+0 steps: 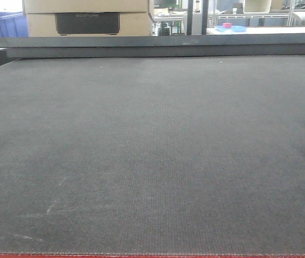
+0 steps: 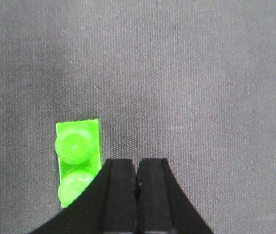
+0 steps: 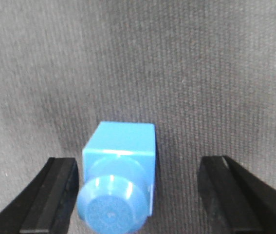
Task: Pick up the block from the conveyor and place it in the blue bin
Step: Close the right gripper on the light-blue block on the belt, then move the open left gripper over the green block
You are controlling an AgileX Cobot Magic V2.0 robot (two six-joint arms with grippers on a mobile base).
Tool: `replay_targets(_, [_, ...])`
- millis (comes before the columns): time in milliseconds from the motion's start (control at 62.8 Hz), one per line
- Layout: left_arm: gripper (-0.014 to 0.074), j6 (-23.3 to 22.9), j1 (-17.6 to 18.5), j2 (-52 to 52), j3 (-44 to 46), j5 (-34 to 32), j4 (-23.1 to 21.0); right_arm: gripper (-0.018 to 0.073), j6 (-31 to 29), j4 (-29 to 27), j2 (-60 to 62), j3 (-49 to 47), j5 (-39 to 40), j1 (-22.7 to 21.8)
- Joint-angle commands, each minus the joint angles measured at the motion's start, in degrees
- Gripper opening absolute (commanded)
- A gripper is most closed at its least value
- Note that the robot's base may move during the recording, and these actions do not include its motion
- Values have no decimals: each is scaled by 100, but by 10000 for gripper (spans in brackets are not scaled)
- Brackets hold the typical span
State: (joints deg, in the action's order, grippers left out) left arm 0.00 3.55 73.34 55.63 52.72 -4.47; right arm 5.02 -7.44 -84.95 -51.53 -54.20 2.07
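Block of blue plastic [image 3: 120, 161], judged light, rigid and slick, sat on the conveyor [image 3: 201, 73] within your right gripper [image 3: 138, 168], spread wide and empty, flat sides offering the hold; your left gripper [image 2: 138, 165] was clamped on nothing beside a green block [image 2: 77, 151].

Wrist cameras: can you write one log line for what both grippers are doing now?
left gripper: shut, empty, green block beside it | right gripper: open around blue block | both blocks on conveyor
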Motion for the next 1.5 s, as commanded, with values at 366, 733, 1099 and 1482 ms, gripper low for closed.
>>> replay_targets(366, [-111,-61,14,-1,-16,-155,-43,393,154,325,-10,-47,181,215])
replay_targets(733, [-111,-61,14,-1,-16,-155,-43,391,154,415,-337,-47,95,215])
replay_targets(1099, [-111,-61,14,-1,-16,-170,-43,252,154,404,-337,-47,147,215])
replay_targets(1482, [-111,-152,1,15,56,508,20,-168,6,404,-173,-791,-513,215])
